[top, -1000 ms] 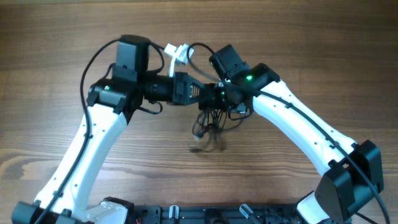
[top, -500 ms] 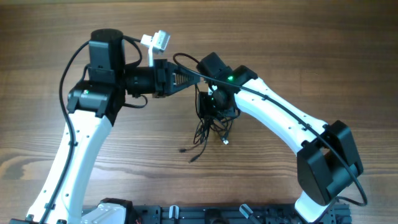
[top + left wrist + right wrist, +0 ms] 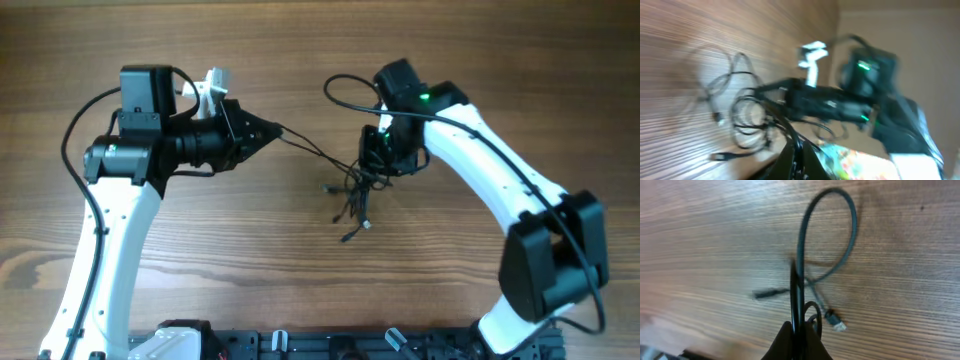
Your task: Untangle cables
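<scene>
On the wooden bench point(image 3: 500, 80), between two white-and-black arms, the cables point(image 3: 352, 195) are seen as a loose dark knot of loops just right of centre, with several free ends trailing toward the near edge. One small silvery plug point(image 3: 367, 226) is laid flat on the wood just below the knot. Two strands are drawn out of the tangle up and to the left in a nearly straight line. They are pinched at their far end by the left tool point(image 3: 268, 130), whose jaws are pressed together on them. The knot's upper right side is gripped by the right tool point(image 3: 376, 165), its jaws likewise clamped on the cords. From the right wrist, one cord is shown rising from between the closed fingers point(image 3: 785, 342) in a tall loop, with a light-tipped plug point(image 3: 839, 326) lying on the grain beside it. The left wrist view is blurred, though the tangle can be made out on the wood. A thicker black wire point(image 3: 345, 88) is arched from the right arm beyond the knot.
</scene>
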`<action>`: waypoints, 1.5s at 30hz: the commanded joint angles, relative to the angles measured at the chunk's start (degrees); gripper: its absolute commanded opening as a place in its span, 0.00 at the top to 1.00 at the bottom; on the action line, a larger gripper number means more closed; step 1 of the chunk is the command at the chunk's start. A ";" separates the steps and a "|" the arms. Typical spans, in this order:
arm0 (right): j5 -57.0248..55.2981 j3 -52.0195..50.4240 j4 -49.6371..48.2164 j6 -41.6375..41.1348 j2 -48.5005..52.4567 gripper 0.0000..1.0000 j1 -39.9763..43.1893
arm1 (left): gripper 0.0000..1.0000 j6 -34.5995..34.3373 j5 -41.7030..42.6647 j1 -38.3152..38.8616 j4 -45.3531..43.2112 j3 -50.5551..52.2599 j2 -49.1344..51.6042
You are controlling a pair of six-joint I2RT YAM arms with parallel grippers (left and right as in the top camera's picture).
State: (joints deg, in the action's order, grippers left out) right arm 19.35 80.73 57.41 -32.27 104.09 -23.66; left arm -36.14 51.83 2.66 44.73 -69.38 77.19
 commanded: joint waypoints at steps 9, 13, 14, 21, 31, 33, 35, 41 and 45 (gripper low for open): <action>-2.56 0.02 -6.88 -6.56 -23.39 0.82 0.17 | 0.96 -0.11 -19.61 -0.92 9.31 -1.66 -1.46; 0.44 0.02 -9.07 -4.96 -27.58 0.64 0.17 | 0.96 -0.13 -20.96 -0.90 9.57 -0.94 -1.42; 2.08 0.02 -9.77 -3.76 -28.26 0.64 0.17 | 0.96 -0.13 -21.18 -0.90 9.55 -0.76 -1.40; 1.55 -0.20 -9.20 -3.34 -28.72 0.79 0.15 | 0.96 -0.11 -21.99 -0.90 9.42 0.07 -1.20; -0.22 -0.59 -2.08 -3.69 -23.54 0.74 0.04 | 0.96 10.82 -3.67 -0.92 4.74 0.07 -0.83; 0.07 -0.59 -1.38 -3.69 -21.86 0.68 -0.02 | 0.96 15.82 9.40 -0.92 0.26 0.07 -1.05; 0.46 -0.59 -0.83 -3.63 -19.67 0.63 -0.37 | 0.96 15.74 13.31 -0.92 -3.52 0.07 -1.14; 4.52 -0.59 -2.34 -1.36 -12.13 0.58 -3.78 | 0.96 11.26 1.09 -0.85 -0.33 0.07 -1.01; 4.48 -0.59 -4.79 -4.72 -6.01 0.58 -6.29 | 0.96 11.28 -3.45 -0.85 3.96 0.07 -1.01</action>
State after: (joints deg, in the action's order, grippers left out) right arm 22.31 80.68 53.67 -34.83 93.60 -28.32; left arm -25.39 52.53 1.96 47.09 -69.36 76.60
